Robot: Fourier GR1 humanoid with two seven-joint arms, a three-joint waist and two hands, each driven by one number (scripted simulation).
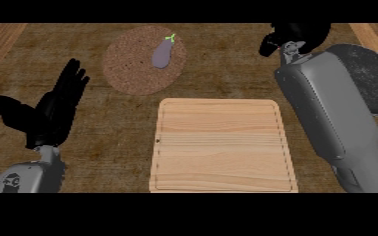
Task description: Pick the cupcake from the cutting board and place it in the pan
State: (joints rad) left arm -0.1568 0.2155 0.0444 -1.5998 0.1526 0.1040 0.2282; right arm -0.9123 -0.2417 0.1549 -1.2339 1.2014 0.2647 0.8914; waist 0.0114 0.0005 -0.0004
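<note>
— Brown, rough counter (221,55), with a pale wooden cutting board (221,145) in the middle.
— Where's the cupcake?
— Can't see it. The right hand (299,32) is by the dark pan (365,70); can't tell if it holds anything. The left hand (52,115) rests wide open.

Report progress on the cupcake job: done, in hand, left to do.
Done: the board is bare, so the cupcake is off it. In hand: the right hand is by the pan at the far right; the cupcake does not show, perhaps hidden by that hand. Left: setting it in the pan, not confirmed. The left hand rests open at the left.
</note>
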